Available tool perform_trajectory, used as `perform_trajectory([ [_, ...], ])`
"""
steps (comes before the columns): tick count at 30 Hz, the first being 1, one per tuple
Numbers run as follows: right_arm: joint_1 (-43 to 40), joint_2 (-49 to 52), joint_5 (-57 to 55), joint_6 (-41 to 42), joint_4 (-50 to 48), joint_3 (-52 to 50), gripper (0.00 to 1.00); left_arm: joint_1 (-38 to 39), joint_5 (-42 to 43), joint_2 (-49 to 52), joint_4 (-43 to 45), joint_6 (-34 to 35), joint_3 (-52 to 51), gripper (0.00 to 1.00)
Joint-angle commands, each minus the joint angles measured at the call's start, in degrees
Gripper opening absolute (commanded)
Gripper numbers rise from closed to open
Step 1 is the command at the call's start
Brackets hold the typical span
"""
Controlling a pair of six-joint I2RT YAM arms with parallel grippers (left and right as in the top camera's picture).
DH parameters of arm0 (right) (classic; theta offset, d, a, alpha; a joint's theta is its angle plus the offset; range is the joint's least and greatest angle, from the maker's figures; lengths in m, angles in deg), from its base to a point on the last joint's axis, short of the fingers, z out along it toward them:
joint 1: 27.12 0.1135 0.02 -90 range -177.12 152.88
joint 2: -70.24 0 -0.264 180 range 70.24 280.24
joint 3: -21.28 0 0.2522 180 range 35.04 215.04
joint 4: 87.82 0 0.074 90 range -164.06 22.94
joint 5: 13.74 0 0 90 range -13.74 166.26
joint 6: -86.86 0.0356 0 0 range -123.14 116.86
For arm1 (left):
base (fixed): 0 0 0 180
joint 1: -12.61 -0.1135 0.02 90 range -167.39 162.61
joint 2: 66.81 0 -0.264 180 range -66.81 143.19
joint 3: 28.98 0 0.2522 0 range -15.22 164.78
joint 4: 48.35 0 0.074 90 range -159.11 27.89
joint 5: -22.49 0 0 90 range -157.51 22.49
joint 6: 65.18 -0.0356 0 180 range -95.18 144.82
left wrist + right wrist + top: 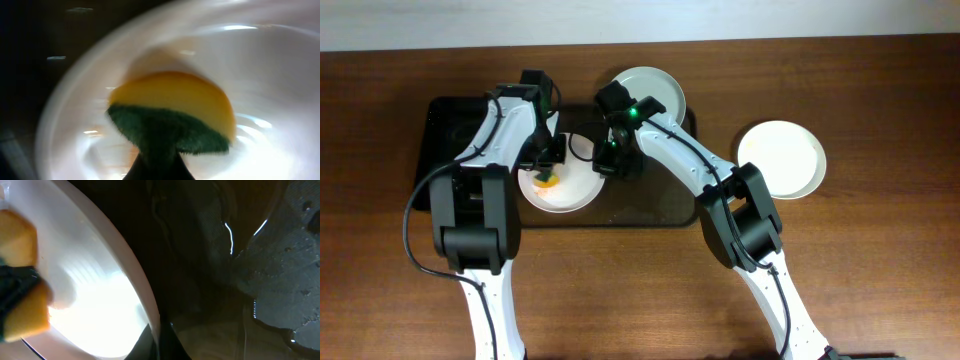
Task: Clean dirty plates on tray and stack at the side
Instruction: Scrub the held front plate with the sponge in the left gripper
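Note:
Three white plates show in the overhead view. One plate (560, 190) lies on the left half of the dark tray (660, 212); my left gripper (549, 178) is shut on a yellow-and-green sponge (170, 117) pressed on it. My right gripper (612, 165) is shut on that plate's right rim (145, 305), one finger on each side. A second plate (650, 88) sits at the tray's far edge. A third plate (782, 158) lies on the table to the right of the tray. The left wrist view is blurred.
A black rectangular bin (455, 130) stands at the tray's left, partly under my left arm. Wet film glints on the tray floor (270, 280). The brown table (880, 270) stretches around the tray.

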Motion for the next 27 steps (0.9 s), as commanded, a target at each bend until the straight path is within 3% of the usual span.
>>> perform_trajectory([
  [1,-0.1,2.9,-1.0,0.1,0.1,-0.6,0.04,-1.1,-18.5,4.0,-4.9,15.4,-3.4,0.01],
  [2,-0.3,2.9,-0.9,0.0,0.1,-0.6,0.04,-0.8,-16.5,4.0,-8.0,18.8,-3.4,0.0],
  [4,-0.9,2.9,-0.9,-0.2,0.2,-0.6,0.04,0.2,-11.1,4.0,-12.1,17.6,-3.4,0.0],
  [8,-1.5,2.9,0.1,-0.6,0.2,-0.6,0.04,3.6,12.1,4.0,-10.0,-10.1,-3.4,0.0],
  [10,-1.5,2.9,0.2,-0.8,0.4,-0.6,0.04,3.9,15.4,4.0,-6.9,-13.3,-3.4,0.0],
  [13,-1.5,2.9,0.2,-0.8,0.3,-0.6,0.04,2.0,15.0,4.0,0.2,-9.4,-3.4,0.01],
  [14,-1.5,2.9,0.2,-0.8,0.3,-0.6,0.04,1.2,10.7,4.0,4.0,-3.5,-3.4,0.01],
  [15,-1.5,2.9,0.2,-0.8,0.3,-0.6,0.04,0.7,0.0,4.0,6.3,5.1,-3.4,0.0],
  [17,-1.5,2.9,0.2,-0.8,0.3,-0.6,0.04,0.8,-10.6,4.0,4.3,12.6,-3.4,0.01],
  [20,-1.6,2.9,0.2,-0.8,0.2,-0.6,0.04,1.2,-17.1,4.0,-0.3,16.0,-3.4,0.0],
  [21,-1.6,2.9,0.2,-0.8,0.2,-0.6,0.04,1.3,-15.2,4.0,-2.3,12.7,-3.4,0.01],
  [23,-1.6,2.9,0.4,-0.8,0.0,-0.6,0.04,2.0,-3.3,4.0,-6.5,-2.5,-3.4,0.0],
  [24,-1.6,2.9,0.4,-0.8,0.0,-0.6,0.04,2.4,-0.2,4.0,-8.1,-5.6,-3.4,0.01],
  [25,-1.6,2.9,0.4,-0.9,0.0,-0.6,0.04,2.7,3.2,4.0,-8.3,-10.0,-3.4,0.0],
  [27,-1.6,2.9,1.2,-1.0,-0.3,-0.6,0.04,3.0,18.1,4.0,-3.6,-23.2,-3.5,0.0],
])
